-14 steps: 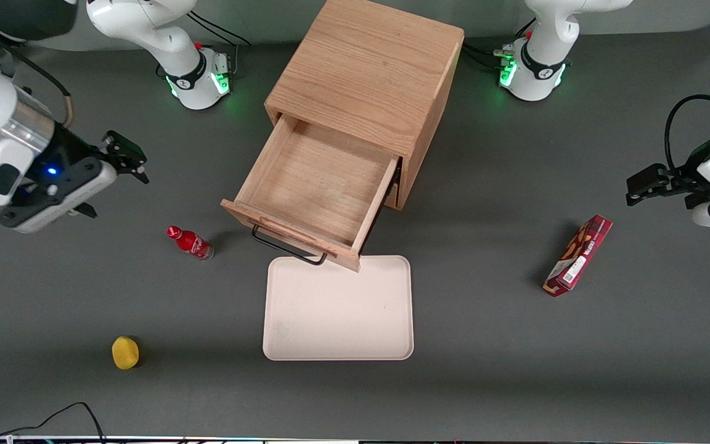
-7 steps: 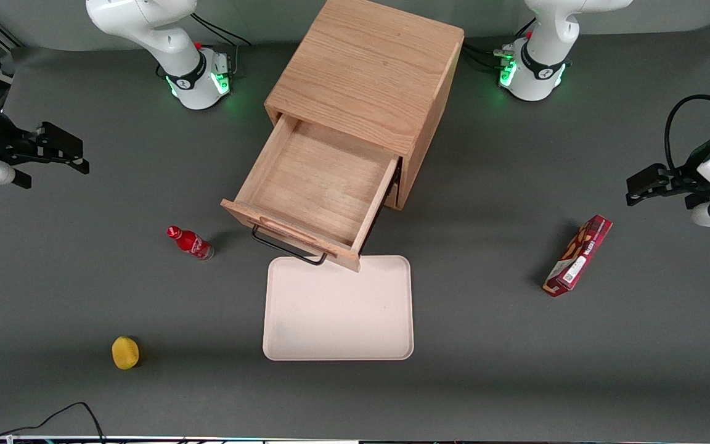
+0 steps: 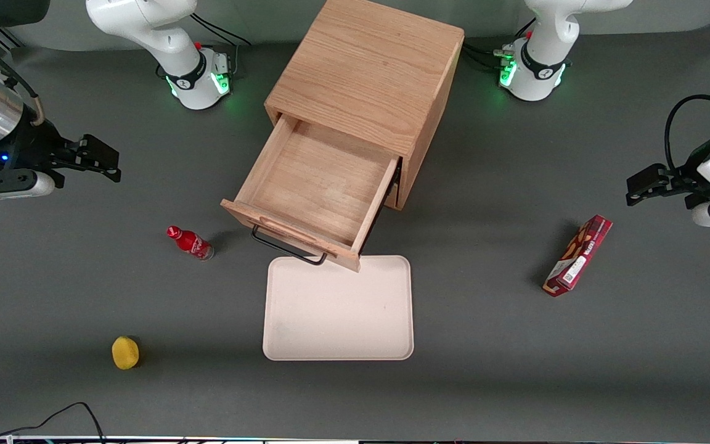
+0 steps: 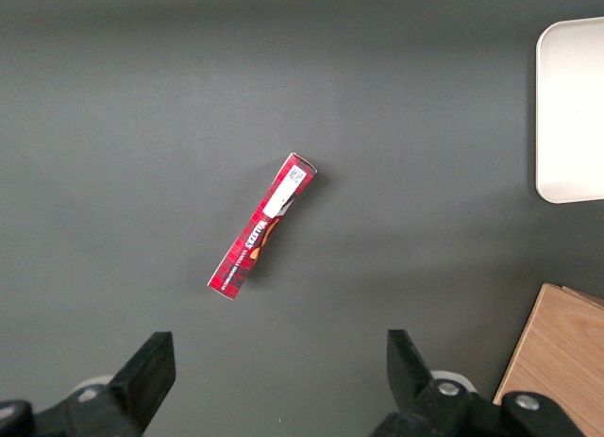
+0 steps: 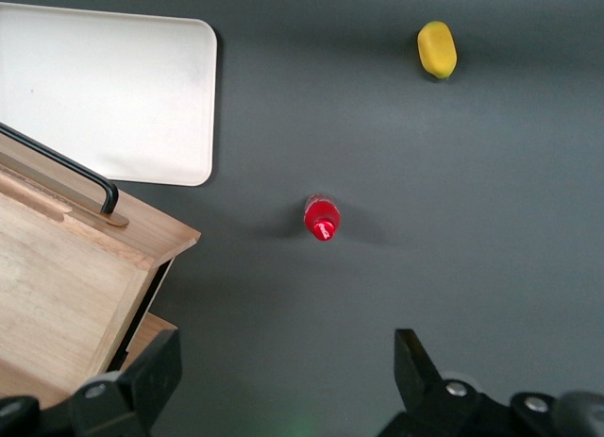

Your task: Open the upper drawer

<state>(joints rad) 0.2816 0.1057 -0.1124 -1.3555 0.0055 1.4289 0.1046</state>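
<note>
The upper drawer point(image 3: 321, 185) of the oak cabinet point(image 3: 370, 74) stands pulled far out toward the front camera, empty inside, its black wire handle point(image 3: 287, 246) hanging over the tray's edge. The drawer point(image 5: 57, 286) and handle point(image 5: 66, 168) also show in the right wrist view. The bottom drawer is hidden beneath it. My right gripper point(image 3: 103, 161) is open and empty, raised above the table toward the working arm's end, well apart from the drawer. Its fingers point(image 5: 156, 366) frame bare table in the wrist view.
A white tray point(image 3: 338, 308) lies on the table in front of the drawer. A red bottle point(image 3: 190, 242) stands beside the drawer front. A yellow lemon-like object point(image 3: 125, 352) lies nearer the camera. A red snack box point(image 3: 578, 256) lies toward the parked arm's end.
The right gripper swung away toward the table's end, then came partway back toward the cabinet. The drawer, bottle, tray and box have not moved.
</note>
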